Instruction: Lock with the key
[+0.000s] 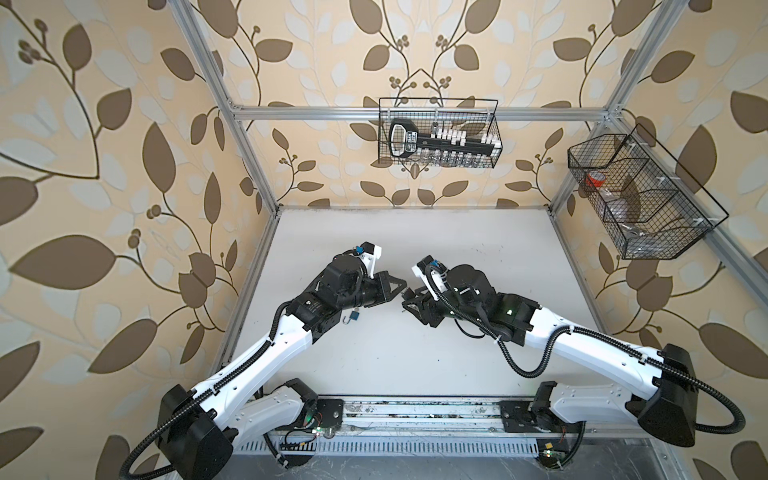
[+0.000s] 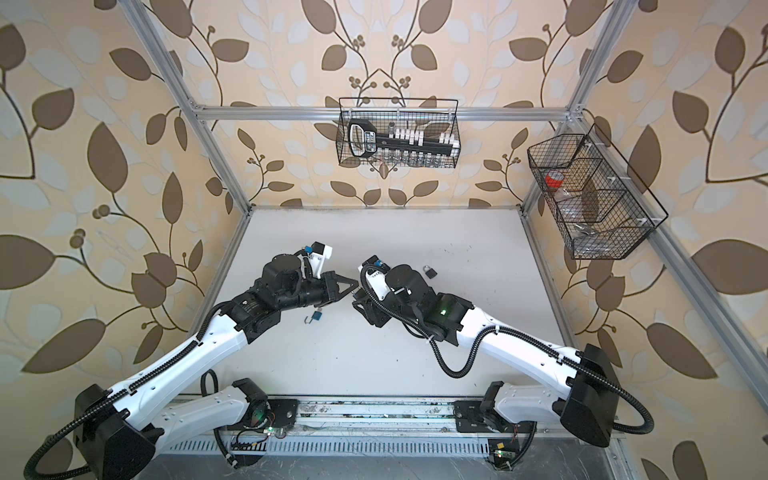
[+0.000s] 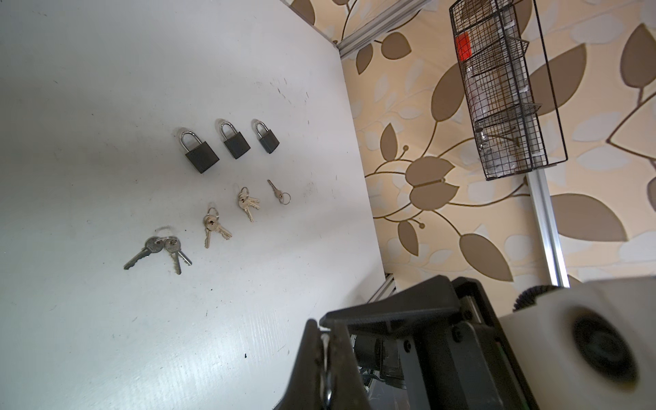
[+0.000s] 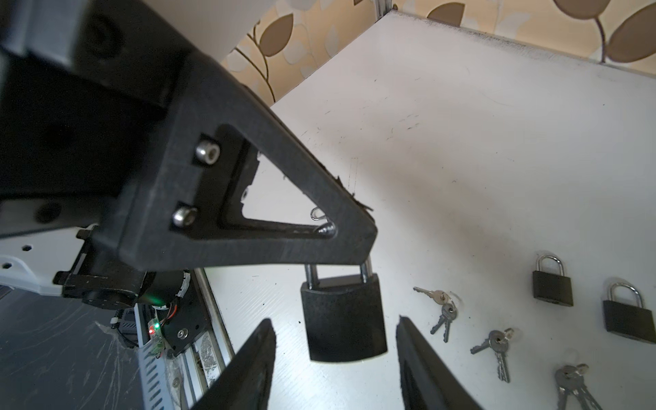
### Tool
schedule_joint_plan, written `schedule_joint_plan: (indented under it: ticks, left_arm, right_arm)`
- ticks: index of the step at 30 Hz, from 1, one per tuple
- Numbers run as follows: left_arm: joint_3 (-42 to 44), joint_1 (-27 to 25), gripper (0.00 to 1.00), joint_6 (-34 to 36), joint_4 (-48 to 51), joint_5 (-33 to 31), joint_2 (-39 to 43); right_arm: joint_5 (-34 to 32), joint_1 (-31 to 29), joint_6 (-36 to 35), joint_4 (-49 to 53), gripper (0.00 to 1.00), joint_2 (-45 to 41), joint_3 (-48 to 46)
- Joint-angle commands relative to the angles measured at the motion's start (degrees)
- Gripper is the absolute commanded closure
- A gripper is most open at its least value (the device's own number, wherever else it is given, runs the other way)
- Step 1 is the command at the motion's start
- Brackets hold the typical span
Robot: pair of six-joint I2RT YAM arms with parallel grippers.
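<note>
A black padlock point(image 4: 342, 312) hangs by its steel shackle from my left gripper point(image 4: 355, 245), which is shut on the shackle; the left wrist view shows a sliver of metal between the closed fingers point(image 3: 312, 355). My right gripper point(image 4: 335, 324) is open, one jaw on each side of the padlock body, not touching it. In both top views the two grippers point(image 1: 401, 286) point(image 1: 409, 301) meet tip to tip over the table's middle, and the held padlock shows there as a small dark block. Several bunches of keys point(image 3: 158, 248) point(image 3: 213, 227) point(image 4: 440, 307) lie on the table; neither gripper holds a key.
Three more black padlocks point(image 3: 201, 152) point(image 3: 235, 140) point(image 3: 268, 138) stand in a row beyond the keys. A blue padlock point(image 1: 352, 318) with its shackle open lies under the left arm. Wire baskets point(image 1: 438, 133) point(image 1: 640, 195) hang on the back and right frame.
</note>
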State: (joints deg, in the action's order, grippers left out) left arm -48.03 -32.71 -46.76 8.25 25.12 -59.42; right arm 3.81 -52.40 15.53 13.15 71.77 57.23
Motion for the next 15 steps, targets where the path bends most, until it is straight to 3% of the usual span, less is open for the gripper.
schedule_joint_plan:
  ticks: [1,9,15]
  left_arm:
    - [-1.86,-0.61,1.00,-0.22,-3.77,1.85,0.88]
    - [-1.18,-0.63,1.00,-0.60,-4.45,2.55,0.40]
    - [-1.30,-0.68,1.00,-0.58,-4.73,2.87,-0.39]
  right_arm:
    - [0.89,-0.24,-0.99,0.74,0.48,0.48,1.83]
    - [-0.03,-0.24,-1.81,0.91,0.52,0.66,2.01]
    - [-1.55,-0.24,-3.71,0.92,0.48,1.36,2.18]
